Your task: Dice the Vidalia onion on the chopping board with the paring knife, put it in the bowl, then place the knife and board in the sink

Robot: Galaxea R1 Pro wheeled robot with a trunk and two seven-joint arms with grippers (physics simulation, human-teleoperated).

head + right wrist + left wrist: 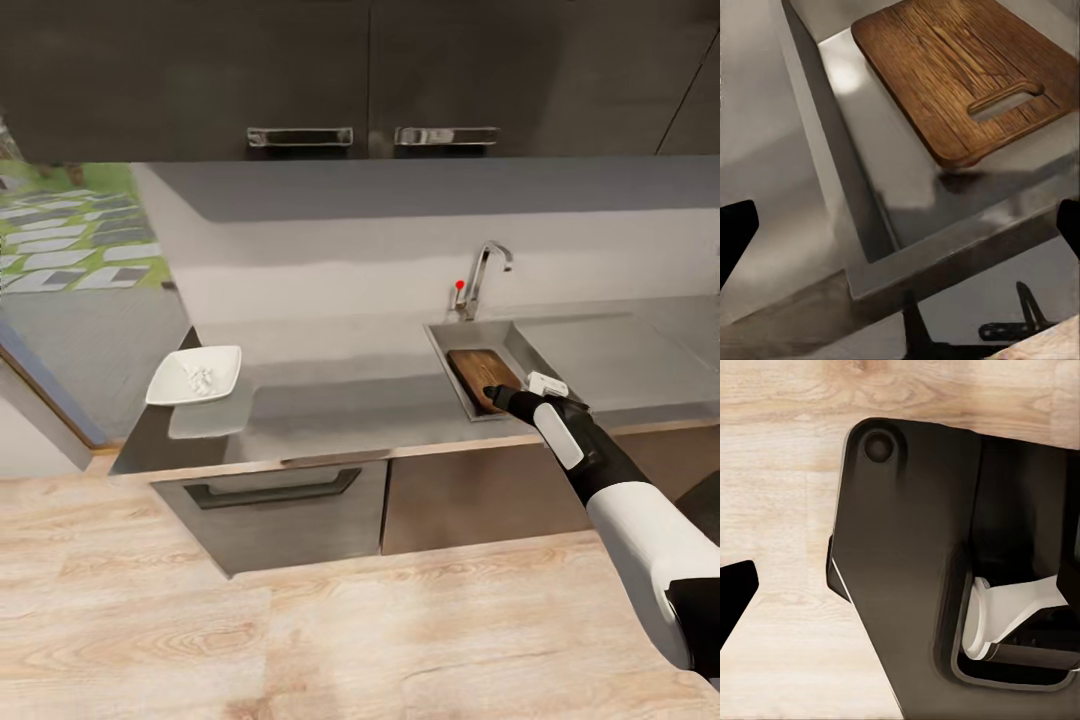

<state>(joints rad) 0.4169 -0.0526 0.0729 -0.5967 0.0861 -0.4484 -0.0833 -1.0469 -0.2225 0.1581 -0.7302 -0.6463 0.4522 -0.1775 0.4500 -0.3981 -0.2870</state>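
Hovering over the near right edge of the sink (440,340), my right fingers (497,392) are spread apart with nothing between them, and the chopping board (964,75) lies in the basin just beyond them, its long axis running from near to far and its slotted handle end toward me. The bowl (196,375), holding pale dice, sits far left on the desk (340,400). My left fingers' state I cannot tell; that arm hangs over the wooden floor (787,495), so my right is nearer.

Chopping board (482,372) across sink (440,345) basin
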